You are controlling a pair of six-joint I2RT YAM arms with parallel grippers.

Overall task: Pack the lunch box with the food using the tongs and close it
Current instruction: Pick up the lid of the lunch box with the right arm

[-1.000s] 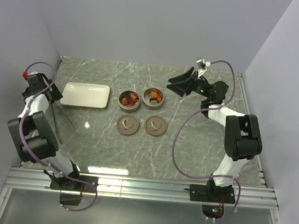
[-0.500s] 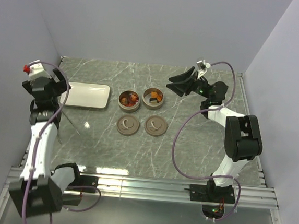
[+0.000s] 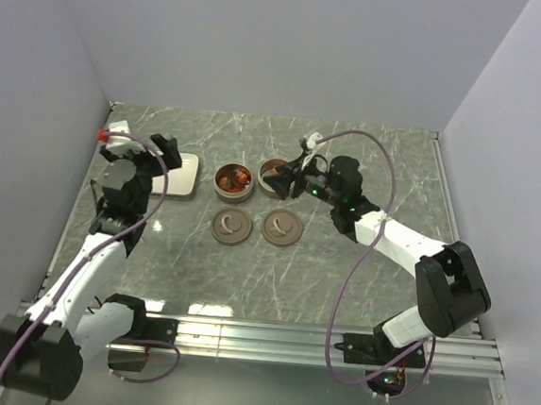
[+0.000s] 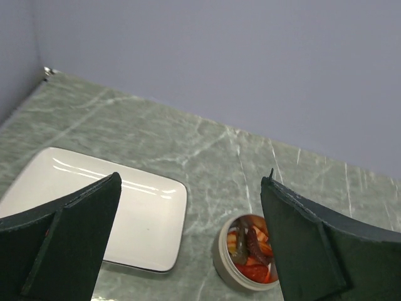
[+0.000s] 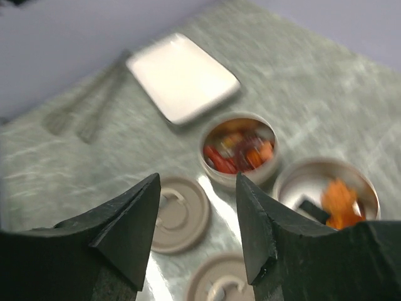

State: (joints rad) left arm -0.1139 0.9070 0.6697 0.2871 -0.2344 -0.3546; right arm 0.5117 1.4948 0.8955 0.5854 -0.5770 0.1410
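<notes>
**Desk:** What is lying nearest the arm bases?

**Photographer:** Two round lids are lying flat on the marbled table (image 3: 245,276). The left lid (image 3: 231,225) is sitting just on the near side of the left tin (image 3: 233,181), and the right lid (image 3: 282,227) is sitting near that tin, to its right.

**Desk:** And the food?

**Photographer:** The food (image 5: 238,149), red-brown and orange pieces, is sitting in the left tin, which is standing open. The right tin (image 3: 275,176), just beside the left tin on its right, is holding an orange piece (image 5: 339,199) and something dark I cannot identify.

**Desk:** The grippers?

**Photographer:** The right gripper (image 5: 197,182) is hovering just right of the left tin, at the right tin in the overhead view. Its jaws are standing partly apart with nothing between them. The left gripper (image 4: 191,185) is hanging well to the left of the left tin, above the white plate (image 4: 144,213), with its jaws spread wide and gripping nothing.

**Desk:** The tongs?

**Photographer:** The tongs (image 5: 94,110) are lying on the table beyond the plate from the left tin. They are showing only as a blur in the right wrist view, and neither gripper is touching them.
</notes>
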